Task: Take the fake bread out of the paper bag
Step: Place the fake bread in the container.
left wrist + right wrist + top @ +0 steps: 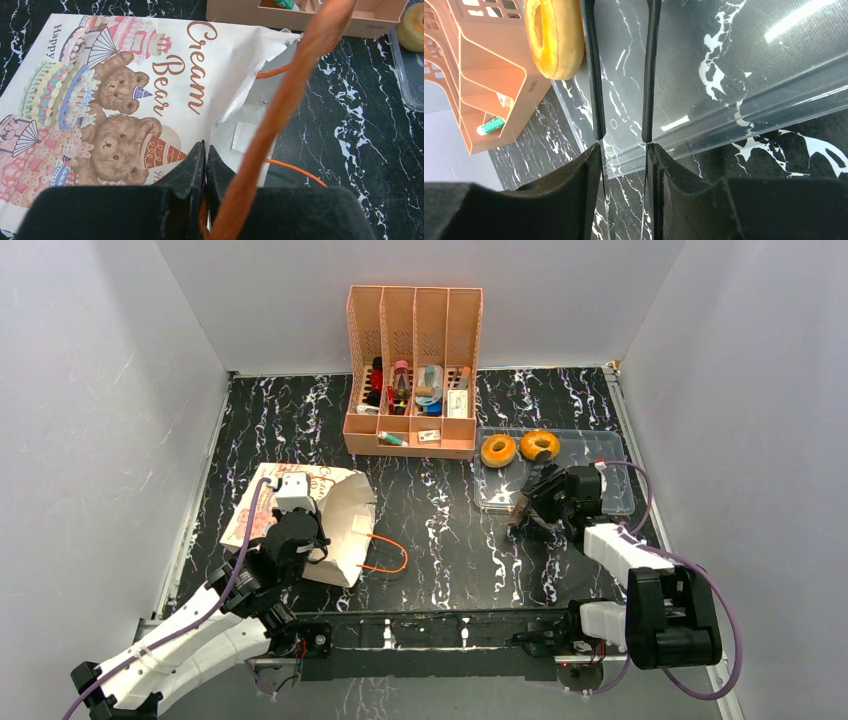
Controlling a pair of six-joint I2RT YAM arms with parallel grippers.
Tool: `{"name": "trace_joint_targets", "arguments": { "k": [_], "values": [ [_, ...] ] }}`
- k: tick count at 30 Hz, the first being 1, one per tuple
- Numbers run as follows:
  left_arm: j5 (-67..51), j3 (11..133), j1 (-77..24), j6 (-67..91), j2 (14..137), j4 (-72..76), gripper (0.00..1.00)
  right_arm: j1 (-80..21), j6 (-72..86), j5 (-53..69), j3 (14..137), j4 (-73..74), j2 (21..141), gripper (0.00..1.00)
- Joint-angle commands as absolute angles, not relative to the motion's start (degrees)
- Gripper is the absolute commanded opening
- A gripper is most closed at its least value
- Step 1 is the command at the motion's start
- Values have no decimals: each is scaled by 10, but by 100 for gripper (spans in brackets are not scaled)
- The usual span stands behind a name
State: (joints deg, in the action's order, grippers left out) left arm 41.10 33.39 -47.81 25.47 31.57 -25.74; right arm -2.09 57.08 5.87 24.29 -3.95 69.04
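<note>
Nearest, on the left, the left hand (206, 147) is seen pressed together on one orange cord handle (295, 80) of the paper bag (125, 100). The cord runs up between the fingers and the bag's mouth is lifted by it. The bag lies on its side on the black marbled counter (450, 530), bear print up and mouth toward the middle. A second cord loop (385, 555) lies slack on the counter in front of the mouth. The bag's inside is not shown, so bread left in it cannot be confirmed. To the right, the right hand (622, 75) is held low at the near-left corner of the clear plastic tray (749, 75). Its fingers are parted by a narrow gap and a pair of black-tipped tongs is held between them. A small brown shape beside it in the top view is too small to name. Further back, two ring breads (498, 450) (540, 445) sit side by side at the tray's far-left end. Beyond them stands a salmon desk organiser (415, 370). The step is judged to be a release over the tray, with a return to the bag to follow. For that, the right hand should be raised clear of the tray wall first. The handle should be gripped firmly and held high so the mouth gapes. The bag should be entered low along its lower wall, past the slack loop, without snagging it.
</note>
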Motion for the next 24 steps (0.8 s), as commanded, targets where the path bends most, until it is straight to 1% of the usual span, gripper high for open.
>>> {"name": "trace_joint_targets", "arguments": {
  "k": [1,19,24],
  "values": [
    [413,345,-479,251,314,-243,0,-17,570,69,238,-59,655,35],
    [414,350,-478,269,306,-268,0,-17,559,90,219,9,554,35],
    [413,358,-478,268,302,-280,0,-17,548,108,212,28,507,35]
  ]
}}
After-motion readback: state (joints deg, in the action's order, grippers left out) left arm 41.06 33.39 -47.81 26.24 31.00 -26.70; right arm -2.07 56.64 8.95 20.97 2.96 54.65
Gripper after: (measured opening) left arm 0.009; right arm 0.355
